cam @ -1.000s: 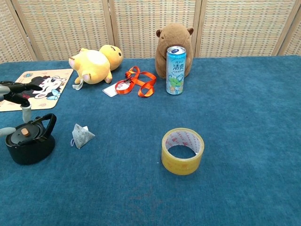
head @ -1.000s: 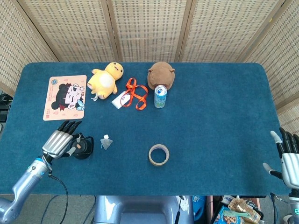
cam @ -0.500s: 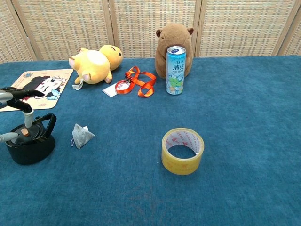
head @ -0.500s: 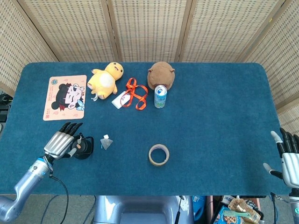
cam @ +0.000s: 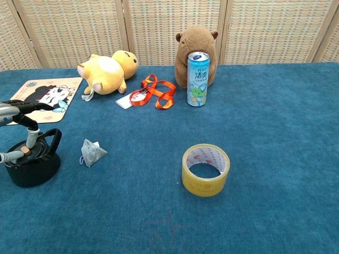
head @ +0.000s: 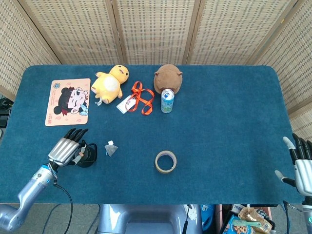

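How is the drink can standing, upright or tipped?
Upright: the drink can stands on its base on the table, silver top up, in front of the brown plush toy.

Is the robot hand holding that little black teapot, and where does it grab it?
The left robot hand touches the black teapot on top, by its lid; a firm grip cannot be told.

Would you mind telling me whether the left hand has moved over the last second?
Yes. In the head view the left hand has slid slightly toward the near table edge and a bit rightward, away from the mat, and now sits over the black teapot.
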{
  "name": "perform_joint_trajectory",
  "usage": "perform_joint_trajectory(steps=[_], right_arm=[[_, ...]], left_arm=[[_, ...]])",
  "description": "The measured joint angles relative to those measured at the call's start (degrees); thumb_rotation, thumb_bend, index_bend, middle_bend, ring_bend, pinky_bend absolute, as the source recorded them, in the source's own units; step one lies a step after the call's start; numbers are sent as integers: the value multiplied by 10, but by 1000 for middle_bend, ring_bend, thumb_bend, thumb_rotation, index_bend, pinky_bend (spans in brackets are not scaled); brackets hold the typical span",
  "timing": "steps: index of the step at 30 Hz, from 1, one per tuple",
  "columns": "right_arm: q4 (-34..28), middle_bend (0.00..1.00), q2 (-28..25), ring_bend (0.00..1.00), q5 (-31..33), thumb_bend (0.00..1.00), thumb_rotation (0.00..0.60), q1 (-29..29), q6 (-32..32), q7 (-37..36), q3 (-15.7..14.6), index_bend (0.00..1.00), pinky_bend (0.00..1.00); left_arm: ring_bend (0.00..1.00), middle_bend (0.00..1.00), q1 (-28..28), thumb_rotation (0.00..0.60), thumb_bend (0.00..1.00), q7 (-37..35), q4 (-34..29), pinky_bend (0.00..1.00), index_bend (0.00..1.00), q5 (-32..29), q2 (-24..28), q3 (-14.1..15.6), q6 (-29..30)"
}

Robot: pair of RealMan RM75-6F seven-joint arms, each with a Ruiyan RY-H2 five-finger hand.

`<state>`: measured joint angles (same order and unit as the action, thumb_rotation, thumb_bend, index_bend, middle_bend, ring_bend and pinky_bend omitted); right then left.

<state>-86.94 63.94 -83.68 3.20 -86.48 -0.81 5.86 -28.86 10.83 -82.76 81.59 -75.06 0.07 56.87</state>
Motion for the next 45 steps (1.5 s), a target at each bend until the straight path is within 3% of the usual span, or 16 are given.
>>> perform_joint_trajectory(steps=[7,18,24,32,36,37,40,41,45], right_arm=[[-1,0,-1,0,-2,0,600,-1,-2,-2,-1,0,0],[-4,0,-1,0,-7,0,600,-1,-3,-1,-4,0,0],[-4,0,0,0,-6,0,600,0,1,1,-5,0,0],[-5,0,-1,0,-5,0,600,1,7,1,-7,0,0],[-5,0,-2,0,-5,0,600,1,6,-2,-7,0,0],[-6,0,-2,0,-6,0,600,1,5,-2,-7,0,0],[-6,0,-3,0,-6,0,600,0,4,-4,-7,0,0],[-6,0,-3,0,-6,0,600,0,4,-4,-7,0,0],[-8,0,-5,0,-10,0,600,1,4,-6,-8,0,0]], left_arm=[[0,0,2,600,425,-12,-15,0,605,4,10,-4,16],[0,0,11,600,424,-71,-48,0,606,-15,75,-36,53],[0,0,10,600,426,-104,15,0,606,-53,65,-38,13],[0,0,10,600,426,-156,147,0,606,-82,-10,-28,-50],[0,0,11,600,425,-177,173,0,599,-79,-31,-21,-62],[0,0,11,600,425,-178,175,0,560,-77,-32,-20,-63],[0,0,11,600,291,-186,164,0,113,-74,-26,-18,-69],[0,0,12,600,243,-191,154,0,16,-72,-21,-18,-70],[0,0,20,600,227,-202,102,0,0,-61,9,-18,-49]])
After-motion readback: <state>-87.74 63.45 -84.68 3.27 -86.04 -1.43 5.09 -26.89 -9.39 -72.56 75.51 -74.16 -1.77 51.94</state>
